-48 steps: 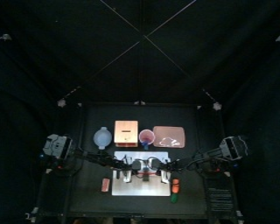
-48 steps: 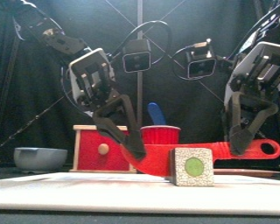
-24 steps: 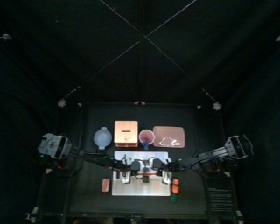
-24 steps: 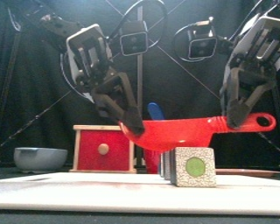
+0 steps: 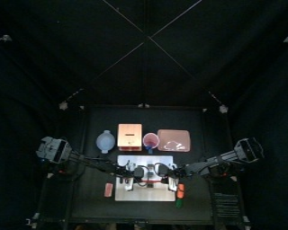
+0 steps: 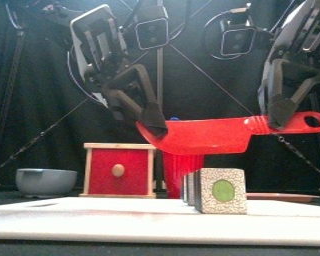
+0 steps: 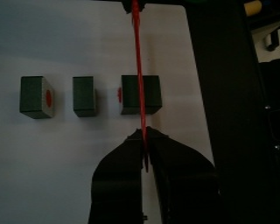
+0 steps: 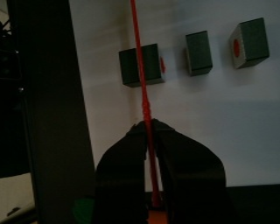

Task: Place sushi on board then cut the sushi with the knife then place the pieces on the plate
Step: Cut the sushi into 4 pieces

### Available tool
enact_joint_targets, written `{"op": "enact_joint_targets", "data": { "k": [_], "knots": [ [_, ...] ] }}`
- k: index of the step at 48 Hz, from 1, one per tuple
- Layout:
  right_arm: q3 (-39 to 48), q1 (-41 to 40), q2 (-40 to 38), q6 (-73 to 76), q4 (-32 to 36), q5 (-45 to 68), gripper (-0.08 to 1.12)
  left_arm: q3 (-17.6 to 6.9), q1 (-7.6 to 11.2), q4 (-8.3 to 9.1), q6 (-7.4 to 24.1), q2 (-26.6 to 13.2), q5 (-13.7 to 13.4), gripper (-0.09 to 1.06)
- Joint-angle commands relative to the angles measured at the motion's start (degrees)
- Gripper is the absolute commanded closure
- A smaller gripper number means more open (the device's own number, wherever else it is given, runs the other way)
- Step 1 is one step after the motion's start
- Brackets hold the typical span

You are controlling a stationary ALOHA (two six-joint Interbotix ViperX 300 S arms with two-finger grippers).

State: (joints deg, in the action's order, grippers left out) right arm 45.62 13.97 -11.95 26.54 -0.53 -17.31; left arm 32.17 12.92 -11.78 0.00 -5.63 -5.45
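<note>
Sushi (image 6: 220, 190): square blocks beneath flat knife (image 6: 203, 135)

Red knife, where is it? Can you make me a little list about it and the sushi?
knife: red knife, held up in the air above the sushi
left tool: shut on the blade end
right tool: shut on the handle end
sushi: three dark green pieces on the white board, with gaps between them
under the knife: the end piece
plate: pink tray at the back, no sushi seen on it
</note>
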Motion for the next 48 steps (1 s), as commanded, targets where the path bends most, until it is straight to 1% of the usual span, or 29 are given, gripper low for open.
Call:
{"op": "enact_joint_targets", "data": {
  "k": [1, 6, 12, 18, 30, 36, 48],
  "knots": [
    [-0.53, 0.44, -0.53, 0.18, -0.79, 0.35, 0.71, -1.67, 0.62, -0.18, 0.00, 0.26, 0.26, 0.55],
    [-0.44, 0.44, 0.09, 0.18, -0.97, 0.26, 0.71, -1.76, 0.53, -0.26, 0.00, -0.26, 0.26, 0.55],
    [-0.62, 0.70, 0.79, 0.18, -1.14, 0.35, 0.71, -1.67, 0.88, -1.14, 0.00, -0.35, 0.09, 0.55],
    [-0.53, 0.79, 1.67, 0.18, -1.23, 0.35, 0.71, -1.67, 0.97, -1.49, 0.00, -0.79, 0.09, 0.55],
    [-0.44, 0.88, 2.37, 0.18, -1.14, 0.35, 0.71, -1.58, 0.97, -1.41, 0.09, -1.58, 0.09, 0.55],
    [-0.44, 0.79, 2.72, 0.18, -1.05, 0.35, 0.71, -1.58, 0.62, -1.32, 0.09, -1.93, 0.09, 0.55],
    [-1.14, 0.62, 2.55, 0.09, -0.44, 0.53, 0.71, -1.76, 0.53, -1.23, 0.18, -1.41, 0.09, 0.55]
  ]
}}
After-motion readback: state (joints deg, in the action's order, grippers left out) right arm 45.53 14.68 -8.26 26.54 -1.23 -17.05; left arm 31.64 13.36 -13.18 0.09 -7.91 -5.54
